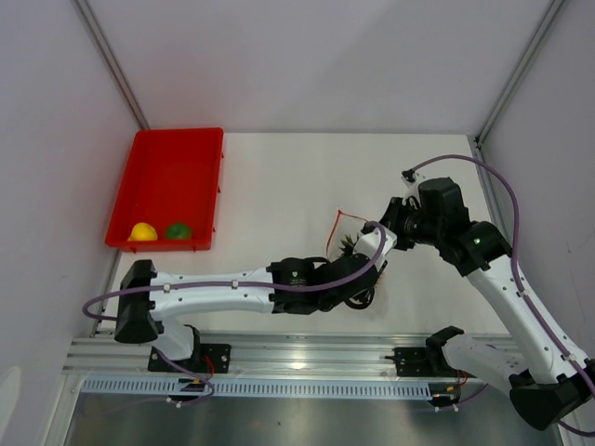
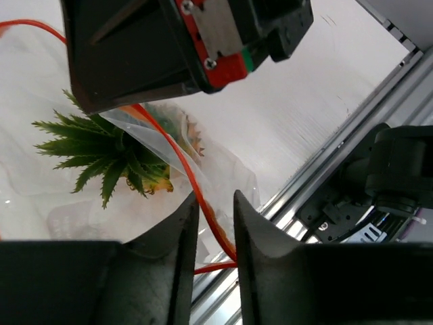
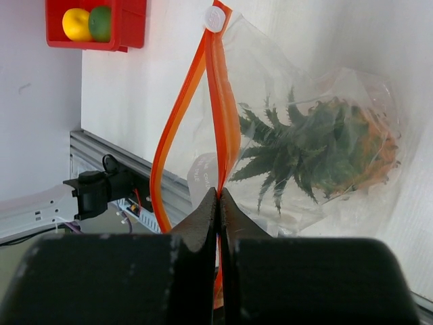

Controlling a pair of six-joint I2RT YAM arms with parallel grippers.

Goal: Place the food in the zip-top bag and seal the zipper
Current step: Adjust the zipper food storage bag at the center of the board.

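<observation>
Top external view gives you three toy fruits, one zip-top bag [image 3: 291,71], one red tray [image 1: 172,149] and two arms. The table [image 1: 279,177] is white and matte, boxed in by pale walls [image 1: 325,56] with metal corner posts. A slotted aluminium rail [image 1: 297,358] runs along the bottom of the frame.

The tray sits in the upper left of the frame. In its near end lie the yellow lemon [image 1: 142,231] and the round green fruit [image 1: 178,229], just beside each other. The pineapple [image 3: 338,145] is inside the bag at centre frame, where both arms meet, with its crown toward the mouth.

Your right gripper [image 3: 218,203] is clenched on the zipper [image 3: 226,115]. Left of that pinch in the right wrist view, the two red strips part into a loop. Your left gripper [image 2: 215,227] is not clamped: its fingers stand slightly apart with the red strip running between them.
</observation>
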